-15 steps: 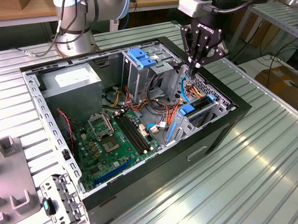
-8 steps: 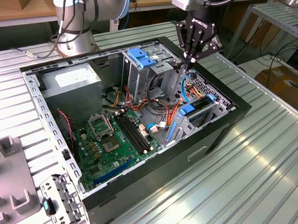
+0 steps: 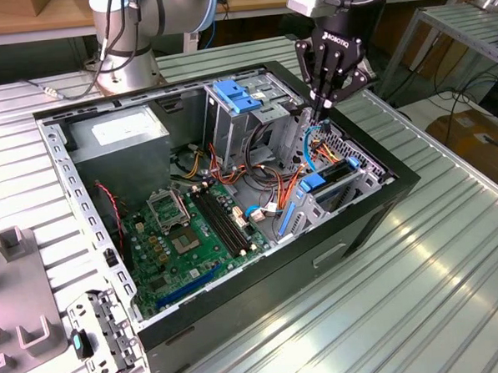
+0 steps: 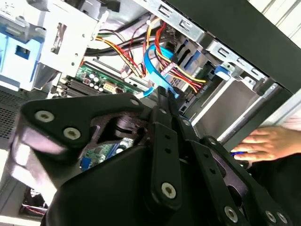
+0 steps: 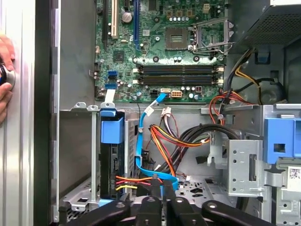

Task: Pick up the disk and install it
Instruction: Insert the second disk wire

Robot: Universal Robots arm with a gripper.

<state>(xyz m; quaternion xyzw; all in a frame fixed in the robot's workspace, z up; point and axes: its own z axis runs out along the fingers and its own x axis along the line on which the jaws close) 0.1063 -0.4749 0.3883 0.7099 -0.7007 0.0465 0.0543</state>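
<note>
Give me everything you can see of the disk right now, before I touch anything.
The disk stands on edge in the metal drive bay near the case's front corner. In the first wrist view its dark body shows between blue plastic rails, with a blue tab at the end towards the motherboard and red, yellow and black wires running to its other end. In the exterior view its blue end shows above the bay. The claw hangs above it, by the thin blue cable, not touching the disk.

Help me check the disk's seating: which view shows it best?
The first wrist view: the disk stands on edge in its bay, blue rail and cables plain. The exterior view shows its blue top below the gripper. In the second wrist view, I cannot pick it out.
</note>
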